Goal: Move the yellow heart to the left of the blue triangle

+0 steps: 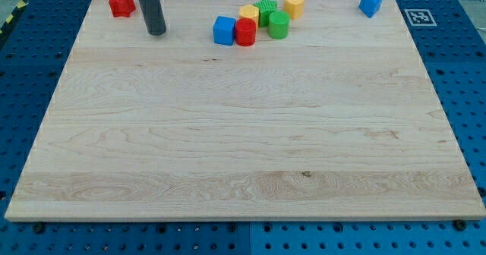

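The rod stands nearly upright in the upper left of the frame, my tip (156, 33) bare, touching nothing, just right of the red block (121, 2). The yellow heart (294, 5) sits top centre, well left of the blue triangle (370, 3) at upper right.

Wooden board (243, 149), pale grain, on blue pegboard bench (463, 80).
Red star block (121, 2): top-left corner of board, alone.
Cluster, top centre: blue cube (224, 30) at view's left end, touching red cylinder (245, 32); yellow block (248, 13), shape unclear, just behind red cyl.; green block (266, 9), ridged, next right; green cylinder (279, 25) in front of it.
Fiducial tag (418, 17), b/w, off board's top-right corner.
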Robot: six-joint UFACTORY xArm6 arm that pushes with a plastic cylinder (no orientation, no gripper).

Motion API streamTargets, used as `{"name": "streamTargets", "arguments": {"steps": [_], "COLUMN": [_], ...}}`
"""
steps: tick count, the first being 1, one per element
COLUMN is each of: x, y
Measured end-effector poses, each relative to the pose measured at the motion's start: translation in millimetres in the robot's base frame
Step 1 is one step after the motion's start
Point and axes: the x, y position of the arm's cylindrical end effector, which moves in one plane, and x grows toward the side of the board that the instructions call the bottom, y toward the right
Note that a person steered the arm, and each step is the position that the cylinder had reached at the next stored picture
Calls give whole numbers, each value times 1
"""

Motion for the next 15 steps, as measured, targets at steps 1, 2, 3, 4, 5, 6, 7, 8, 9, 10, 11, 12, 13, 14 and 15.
{"name": "streamTargets", "arguments": {"steps": [1,2,3,4,5,6,7,8,9,10,11,12,13,14,15], "x": [-44,-74,-80,-76,-70,-67,-57,-24,-18,-13,10,26,27,27,20], "y": [27,75,144,206,235,242,242,244,256,270,270,275,295,305,307]}}
